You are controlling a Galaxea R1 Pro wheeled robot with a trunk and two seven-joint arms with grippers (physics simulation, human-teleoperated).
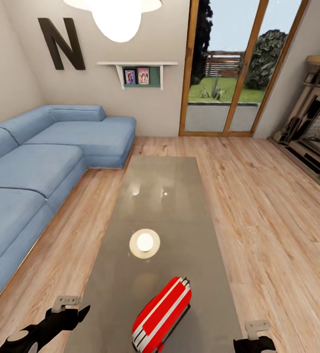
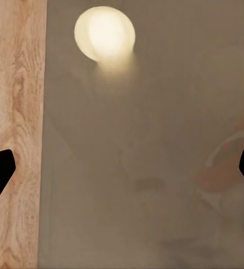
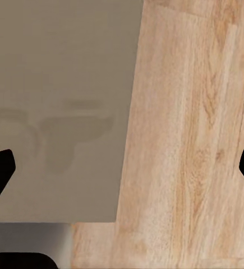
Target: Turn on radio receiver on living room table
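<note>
You have the radio receiver (image 1: 162,314) right below you, at the near end of the table (image 1: 179,186), a little right of the table's middle and lying at a slant, its long side running from near-left to far-right. It looks like a small hard-shelled thing, red with white stripes, so judge it as light and stiff: it will not give under a finger, but it will likely skate or tip on that glossy top if you push it sideways. The grey-brown surface mirrors the pendant lamp (image 1: 118,14) as a bright disc beyond the radio, which tells you how slick it is. You do not need to lift it; the task asks only for a press or a turn on its control, and which face carries the dial you cannot make out from the head view. If you must steady it, take it across the short width of the body, not by any thin wire part, which would flex. Your left gripper (image 2: 122,168) hangs over the table's left edge with its fingers spread wide, a faint reddish reflection near one tip. Your right gripper (image 3: 122,168) is likewise wide apart, over the table's right edge and the plank floor (image 1: 277,220). Neither touches the radio.
</note>
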